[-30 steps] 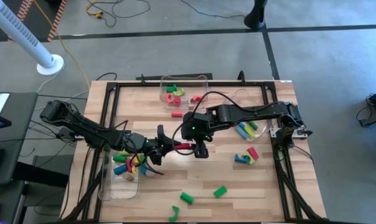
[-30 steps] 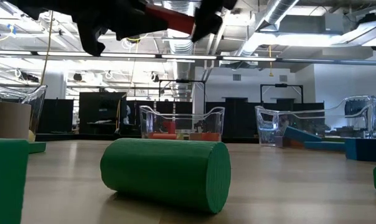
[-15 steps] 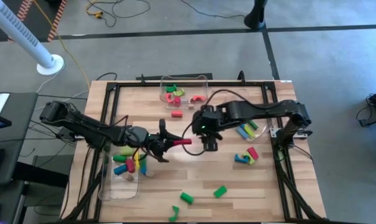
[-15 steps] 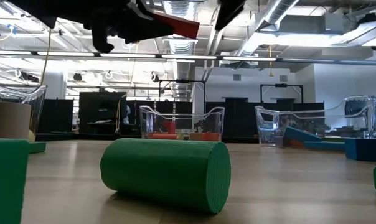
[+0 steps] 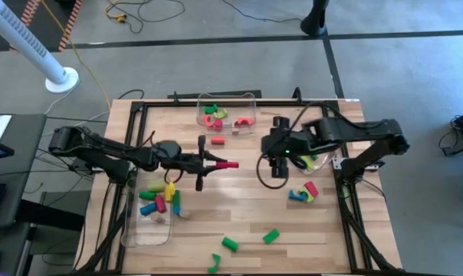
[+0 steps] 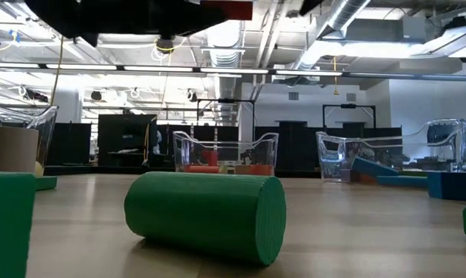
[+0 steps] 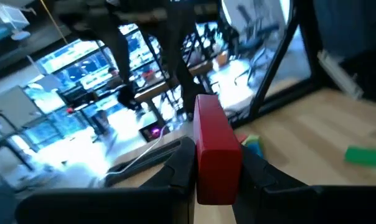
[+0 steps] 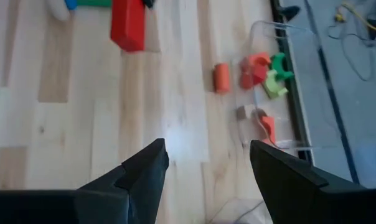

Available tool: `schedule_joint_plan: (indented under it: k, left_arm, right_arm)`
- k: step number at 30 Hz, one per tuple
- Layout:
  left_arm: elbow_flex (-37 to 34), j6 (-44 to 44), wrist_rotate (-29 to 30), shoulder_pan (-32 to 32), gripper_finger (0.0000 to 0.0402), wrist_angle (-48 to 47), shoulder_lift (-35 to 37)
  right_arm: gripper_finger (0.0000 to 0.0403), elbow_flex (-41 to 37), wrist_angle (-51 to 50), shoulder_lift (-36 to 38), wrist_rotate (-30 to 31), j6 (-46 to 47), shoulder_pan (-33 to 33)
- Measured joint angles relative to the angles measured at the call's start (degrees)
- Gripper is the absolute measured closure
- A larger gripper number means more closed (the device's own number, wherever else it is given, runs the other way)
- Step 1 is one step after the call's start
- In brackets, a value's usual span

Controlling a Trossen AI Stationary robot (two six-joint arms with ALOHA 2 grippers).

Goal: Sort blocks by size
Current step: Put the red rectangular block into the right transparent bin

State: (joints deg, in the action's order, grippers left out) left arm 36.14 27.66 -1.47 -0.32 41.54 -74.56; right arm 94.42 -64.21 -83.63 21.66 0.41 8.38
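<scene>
Item, my left gripper (image 5: 220,163): clamped on one red bar block (image 5: 227,164), held in the air above the middle of the worktop (image 5: 216,215); in the left wrist view the red bar block (image 7: 216,149) stands between my two fingers (image 7: 179,169), its far end poking out past them. Item, my right gripper (image 5: 277,170): spread wide, holding nothing, over the worktop to the right of the red bar, well apart from it; in the right wrist view its fingers (image 8: 149,168) frame bare wood. Item, clear bin at the far edge (image 5: 253,98): red, pink and green blocks inside, one red cylinder (image 5: 218,140) lying just outside it on the wood. Item, clear bin at the left (image 5: 132,230): green, yellow, red, blue blocks and a tan one. Item, clear bin at the right: blue and green pieces, partly hidden by my right arm. Item, loose blocks on the worktop: a small cluster at right (image 5: 303,192); three green pieces near the front edge, one a green cylinder (image 6: 206,214) lying on its side.
</scene>
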Motion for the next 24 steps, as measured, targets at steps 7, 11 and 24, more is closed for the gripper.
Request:
schedule_joint_plan:
  k: [7,11,24]
  left_arm:
    - [0.0,-9.6,-9.7,5.5,0.0347,4.6,-0.5]
    - [0.0,-12.8,-11.3,7.1,0.0347,5.9,-0.5]
    - [0.0,-20.2,-13.5,8.2,0.0348,10.1,-0.5]
  right_arm:
    - [0.0143,-16.1,14.8,9.3,-0.1,-1.3,-0.3]
    - [0.0143,-25.2,27.5,13.0,-1.0,-3.5,0.3]
    - [0.0143,-37.6,63.3,9.6,1.3,-19.4,1.8]
